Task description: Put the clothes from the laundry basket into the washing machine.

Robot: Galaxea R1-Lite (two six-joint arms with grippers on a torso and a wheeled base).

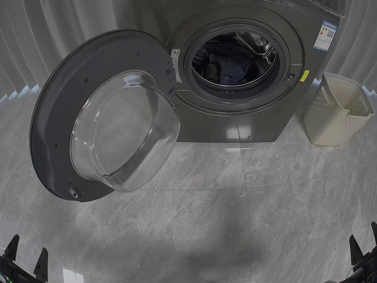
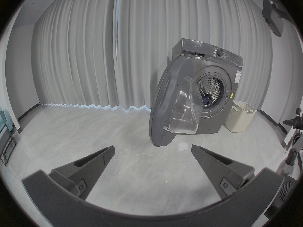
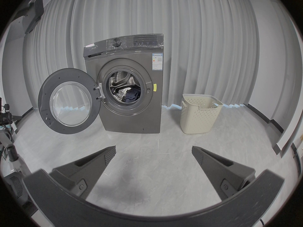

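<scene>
Running this one remotely, and here's what I'm getting on the feeds. The left claw (image 2: 152, 147) is hanging low over the floor (image 1: 220, 201) with its fingers spread wide and nothing gripped between them. The right claw (image 3: 153, 147) is doing the same on the other side: wide open, gripping nothing, hovering above bare tile.

The washer (image 1: 235, 126) is standing well ahead of both claws, roughly between them and a good way off. Its door (image 1: 59, 118) is swinging fully open toward the left claw's side, so it's sitting ahead of that claw and nearer to it than the drum is. The clear bowl of the door is facing out into the room.

The clothes (image 1: 231, 67) are lying inside the drum as a dark, bluish bundle slumped toward the bottom, far out ahead of either claw and touching neither.

The basket (image 3: 199, 120) is standing upright on the floor just beside the washer, on the side away from the door. That's putting it ahead of the right claw and a bit outward from it, well apart. I'm not able to see down to its bottom from here, so I can't tell what's in it.

Grey curtains (image 2: 79, 48) are hanging behind everything.
</scene>
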